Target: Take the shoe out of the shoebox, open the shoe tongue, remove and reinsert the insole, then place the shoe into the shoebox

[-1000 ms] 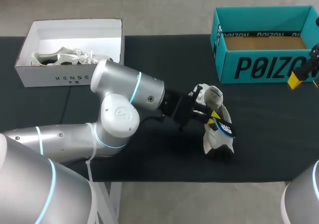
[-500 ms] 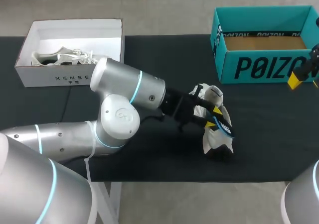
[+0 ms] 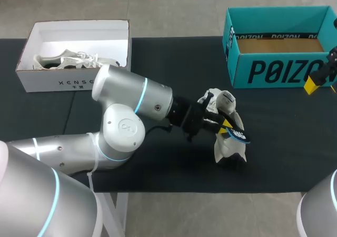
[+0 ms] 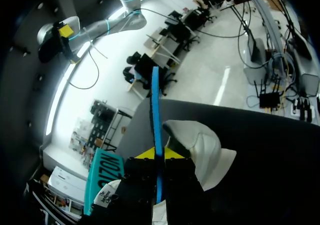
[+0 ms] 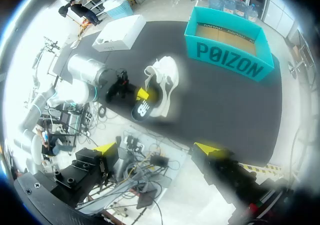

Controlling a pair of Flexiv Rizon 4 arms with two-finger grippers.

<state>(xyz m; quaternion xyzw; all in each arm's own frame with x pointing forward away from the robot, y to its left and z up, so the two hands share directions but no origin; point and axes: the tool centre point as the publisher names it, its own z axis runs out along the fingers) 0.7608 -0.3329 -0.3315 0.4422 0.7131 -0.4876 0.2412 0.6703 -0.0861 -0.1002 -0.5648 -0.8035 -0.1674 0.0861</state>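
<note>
While my left gripper [image 3: 224, 125] pinches the dark insole [image 3: 238, 134] between its yellow tips, I check the boxes first. At about 10 o'clock on the black table [image 3: 158, 63] sits the white shoebox [image 3: 31, 79], lid off, with a pale laced shoe [image 3: 66, 60] lying on its side inside. At about 2 o'clock stands the teal shoebox [image 3: 279, 71], open, and I see only its brown floor.

The white shoe [image 3: 227, 145] is on the table a little toward 4 o'clock of centre, close to the teal box's near left corner. Its long axis runs roughly 12 to 6 o'clock. I cannot tell toe from heel. The insole slants out of it toward 4 o'clock. From the left wrist it shows edge-on, a blue strip [image 4: 155, 105] straight ahead of the tips [image 4: 158, 154], with the shoe [image 4: 202, 147] just beside it.

My right gripper [image 3: 314, 84] hangs at 3 o'clock by the teal box's front wall, fingers spread wide [image 5: 158, 148] and holding nothing.
</note>
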